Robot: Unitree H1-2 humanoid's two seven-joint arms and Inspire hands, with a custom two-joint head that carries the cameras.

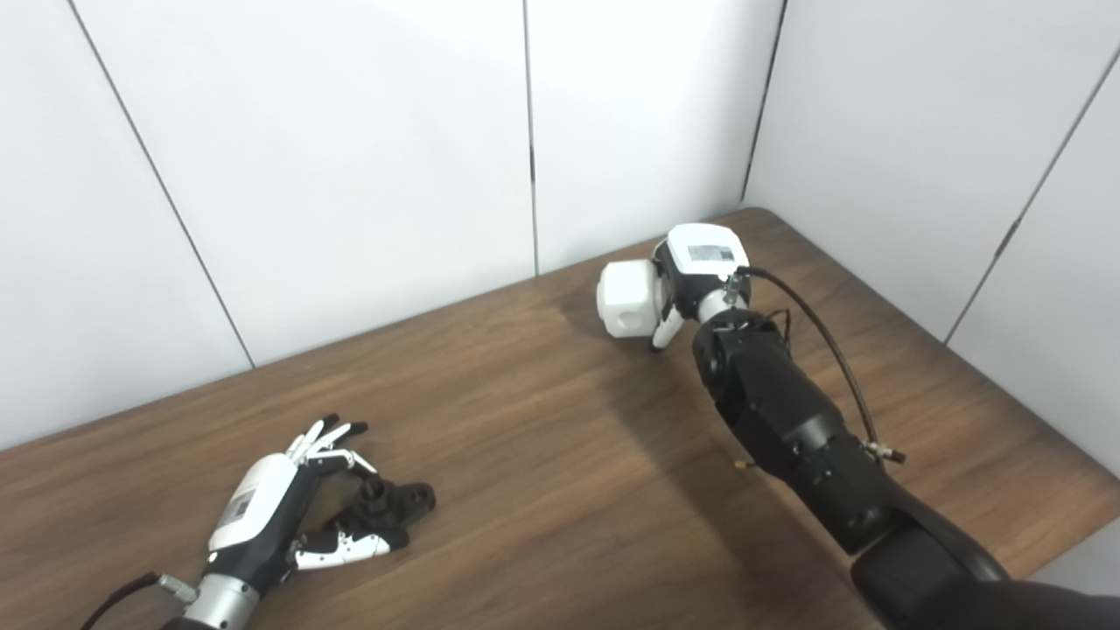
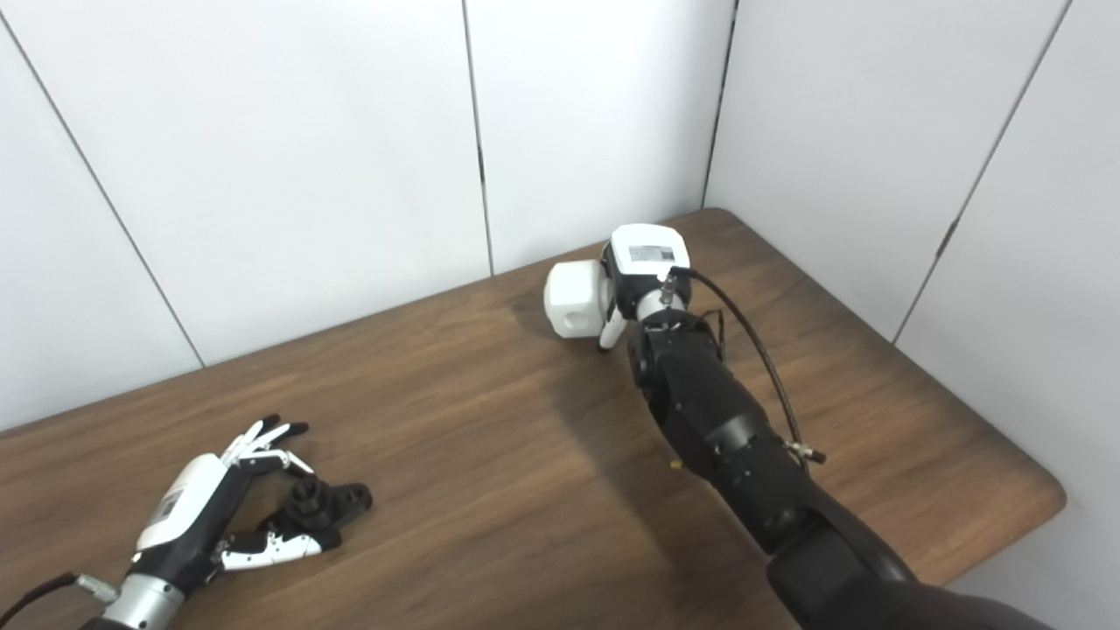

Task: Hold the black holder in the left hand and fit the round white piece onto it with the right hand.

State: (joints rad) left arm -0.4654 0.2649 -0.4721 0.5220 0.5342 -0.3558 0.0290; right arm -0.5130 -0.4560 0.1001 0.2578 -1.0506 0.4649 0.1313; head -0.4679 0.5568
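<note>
Black holder (image 1: 389, 506) lies near left; blocky white piece (image 1: 628, 298) seemingly raised far right.

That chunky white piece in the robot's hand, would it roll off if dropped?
The white piece probably won't roll far: its flat facets should stop it. It looks rigid, likely light plastic. The right hand grips it from one side.

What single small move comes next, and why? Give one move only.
Probably move the right hand with the white piece left, toward the small black plastic holder. The holder lies on the wooden table between the left hand's spread fingers and thumb, while the right hand already appears to hold the chunky round white piece far across the table.
</note>
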